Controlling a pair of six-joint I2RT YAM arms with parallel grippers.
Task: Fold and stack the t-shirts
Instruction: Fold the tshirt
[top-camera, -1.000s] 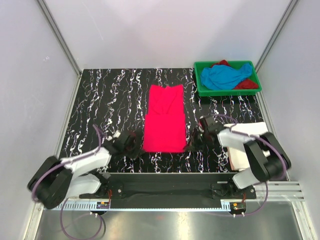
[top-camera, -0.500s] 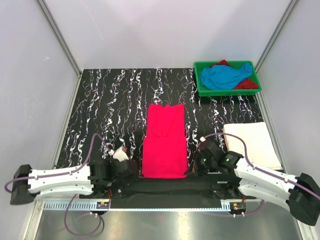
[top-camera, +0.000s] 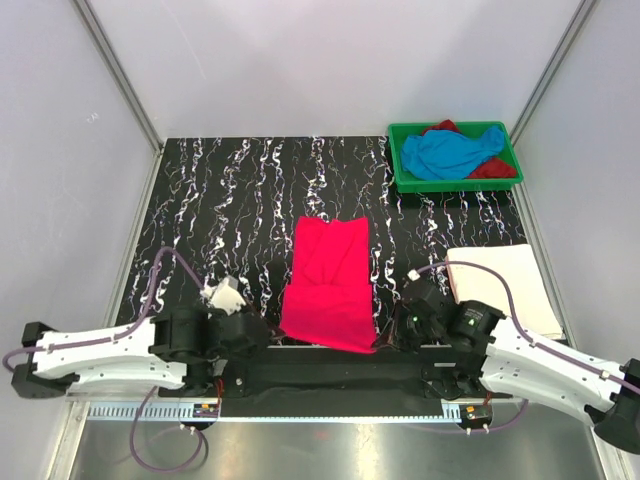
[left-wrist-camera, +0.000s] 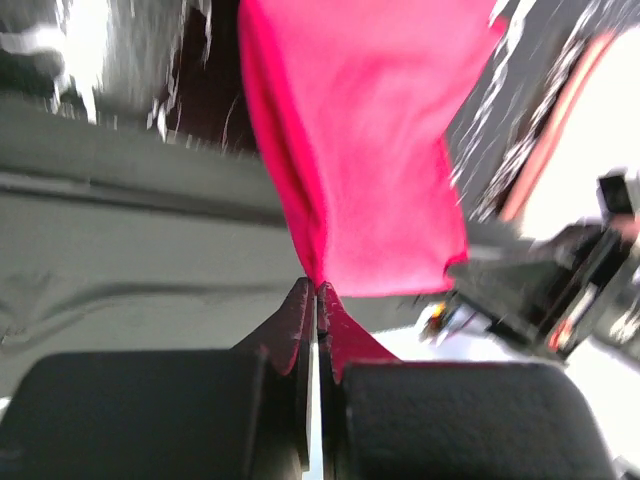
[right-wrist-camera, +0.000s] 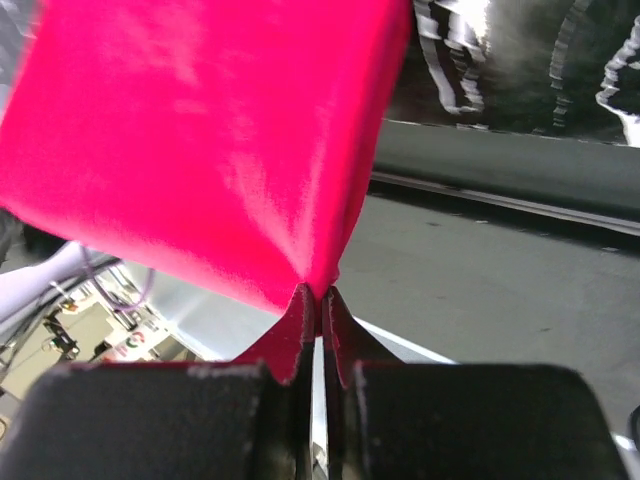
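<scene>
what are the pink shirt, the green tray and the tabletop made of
The pink shirt: soft matte cloth, probably cotton knit; it sags and creases.
The green tray: likely rigid plastic, by its even colour and straight rim.
The tabletop: black with white veins, marble-look; stone or laminate, cannot tell.

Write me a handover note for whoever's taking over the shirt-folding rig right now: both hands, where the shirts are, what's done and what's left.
Left hand: shut on the near left corner of the hot pink shirt.
Right hand: shut on its near right corner.
Pink shirt: a long folded strip in the middle of the table, near edge lifted.
White shirt: folded, lying at the table's right side.
Sky blue shirt and dark red shirt: crumpled in the green tray, far right.
Done: white folded.
Left: finish the pink fold, probably stack it on the white, then do blue and dark red.
</scene>
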